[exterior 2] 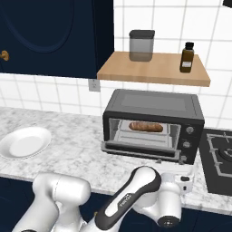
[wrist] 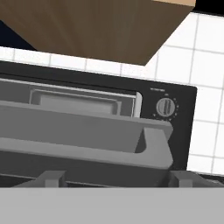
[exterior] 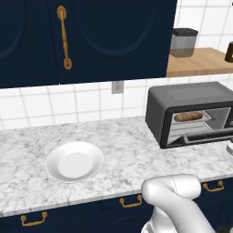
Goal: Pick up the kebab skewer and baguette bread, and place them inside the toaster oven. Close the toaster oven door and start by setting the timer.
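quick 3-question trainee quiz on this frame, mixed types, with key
1. True or false: the baguette bread lies inside the toaster oven.
2. The toaster oven door is: A) fully shut, B) open, swung down at the front, C) taken off and lying on the counter.
3. Which two things stand on the wooden shelf above the oven?
Key: 1 true; 2 B; 3 a grey canister and a dark bottle.
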{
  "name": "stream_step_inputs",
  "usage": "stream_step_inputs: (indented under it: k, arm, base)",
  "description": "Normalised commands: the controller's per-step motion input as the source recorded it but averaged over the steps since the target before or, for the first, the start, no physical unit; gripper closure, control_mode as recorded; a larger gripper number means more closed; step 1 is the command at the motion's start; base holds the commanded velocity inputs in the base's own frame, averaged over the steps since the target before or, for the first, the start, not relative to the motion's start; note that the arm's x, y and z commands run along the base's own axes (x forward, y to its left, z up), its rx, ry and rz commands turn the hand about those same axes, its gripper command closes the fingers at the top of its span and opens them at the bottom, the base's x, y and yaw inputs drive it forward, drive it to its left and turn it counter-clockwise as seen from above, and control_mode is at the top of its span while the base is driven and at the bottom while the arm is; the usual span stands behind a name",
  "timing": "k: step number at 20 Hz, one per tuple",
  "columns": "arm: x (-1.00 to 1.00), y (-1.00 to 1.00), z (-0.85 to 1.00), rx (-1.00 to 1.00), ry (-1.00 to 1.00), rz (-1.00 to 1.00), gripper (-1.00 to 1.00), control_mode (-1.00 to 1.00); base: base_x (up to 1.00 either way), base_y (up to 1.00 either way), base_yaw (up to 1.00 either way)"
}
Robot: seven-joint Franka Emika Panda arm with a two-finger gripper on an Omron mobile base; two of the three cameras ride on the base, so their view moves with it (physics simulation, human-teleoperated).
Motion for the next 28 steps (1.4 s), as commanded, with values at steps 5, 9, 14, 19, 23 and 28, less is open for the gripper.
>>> stream_step_inputs:
  k: [5, 9, 14, 19, 23, 28]
  arm:
    - [0.67, 0.39, 0.27, 0.00, -0.02, -0.01, -1.00, -1.00]
    - [0.71, 0.30, 0.17, 0.00, 0.00, 0.00, -1.00, -1.00]
    - [0.65, 0.31, 0.14, 0.00, 0.00, -0.01, -1.00, -1.00]
    - [0.48, 0.19, 0.09, 0.00, 0.00, -0.02, -1.00, -1.00]
    - [0.40, 0.10, 0.04, 0.00, 0.00, -0.02, -1.00, -1.00]
    - [0.30, 0.02, 0.00, 0.00, 0.00, 0.00, -1.00, -1.00]
  base:
    - [0.00, 0.00, 0.00]
    - [0.00, 0.00, 0.00]
    - [0.00, 0.00, 0.00]
    - [0.00, 0.00, 0.00]
    - [0.00, 0.00, 0.00]
    - [0.00, 0.00, 0.00]
